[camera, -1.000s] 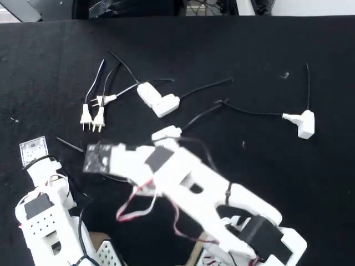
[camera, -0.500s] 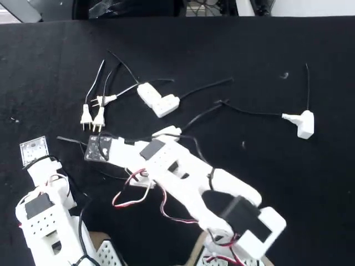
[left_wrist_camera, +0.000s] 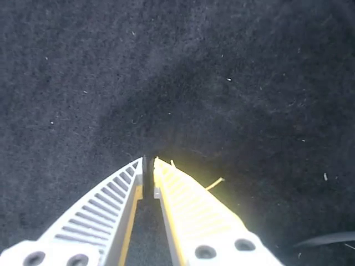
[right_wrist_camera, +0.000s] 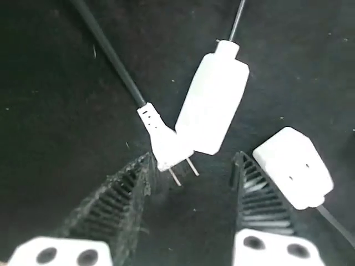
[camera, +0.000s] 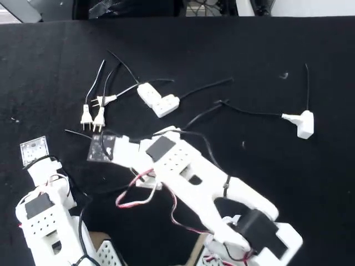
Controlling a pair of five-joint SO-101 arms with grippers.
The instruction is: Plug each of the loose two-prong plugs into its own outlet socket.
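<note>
My right gripper (right_wrist_camera: 194, 159) is open just above the cloth. A white two-prong plug (right_wrist_camera: 161, 141) on a black cord lies between its fingertips, close to the left-hand finger (right_wrist_camera: 119, 194), with its prongs towards me. Beside the plug lies a long white socket (right_wrist_camera: 213, 105), and a second socket block (right_wrist_camera: 291, 174) sits outside the right-hand finger. In the high view the right arm (camera: 183, 172) reaches across the table's middle. Three loose plugs (camera: 91, 116) lie just beyond its wrist. My left gripper (left_wrist_camera: 148, 162) is shut on nothing, over bare black cloth.
Two white sockets (camera: 158, 98) lie joined at the back centre, and another socket (camera: 302, 123) with a cord is at the far right. A socket (camera: 166, 133) shows beside the right arm. The left arm (camera: 41, 210) stands at the front left. Black cords trail across the cloth.
The right arm's wrist has moved a little farther from the front edge, towards the loose plugs, and its elbow has shifted. The left arm has kept still.
</note>
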